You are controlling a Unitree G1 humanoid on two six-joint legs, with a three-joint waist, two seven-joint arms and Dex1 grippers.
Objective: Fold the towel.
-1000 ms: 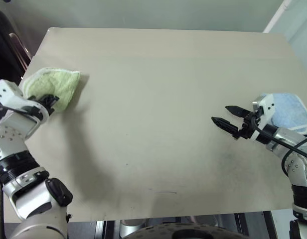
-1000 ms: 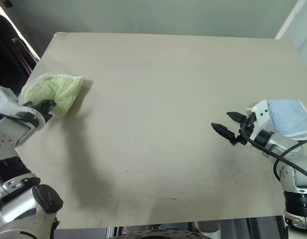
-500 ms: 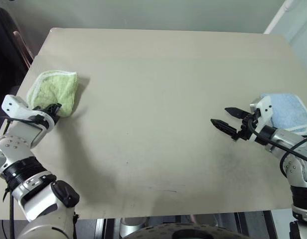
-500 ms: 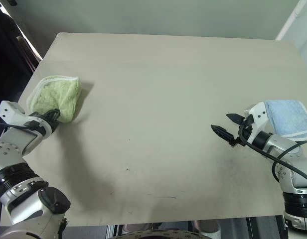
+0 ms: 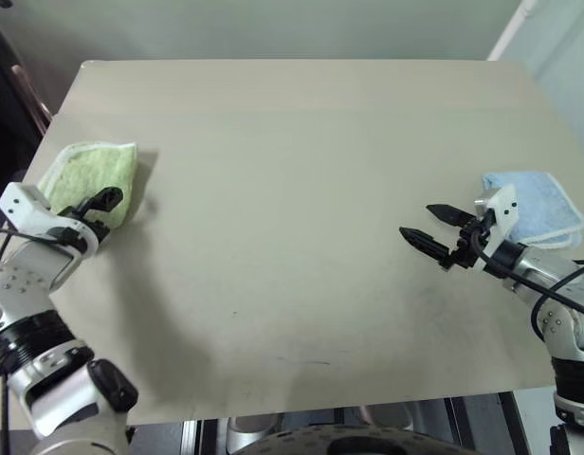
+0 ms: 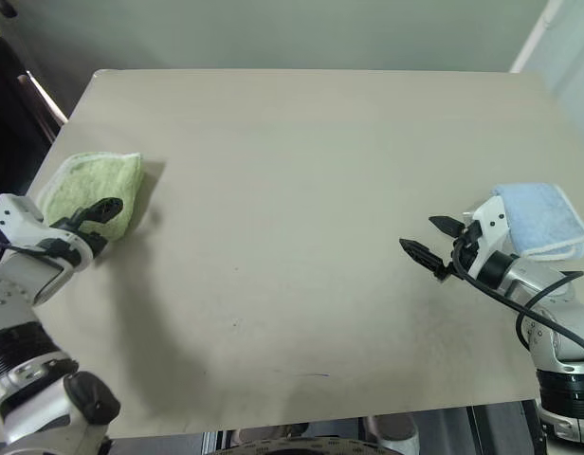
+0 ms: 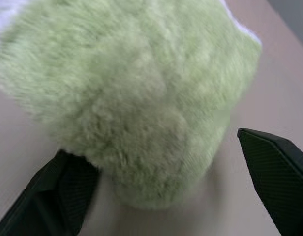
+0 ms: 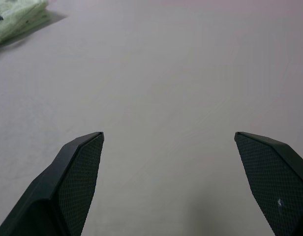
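- While the towel (image 7: 132,98) lies folded between its fingers, the left gripper (image 5: 96,210) stands wide.
- Right gripper (image 5: 432,234) gapes wide, blue cloth (image 5: 531,204) behind it.

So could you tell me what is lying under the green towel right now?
The folded towel rests on the bare table. Whatever its own folded layers hide cannot be seen.

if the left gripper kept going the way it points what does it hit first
The towel: it sits folded right ahead of the open left gripper, between its fingers, resting on the table.
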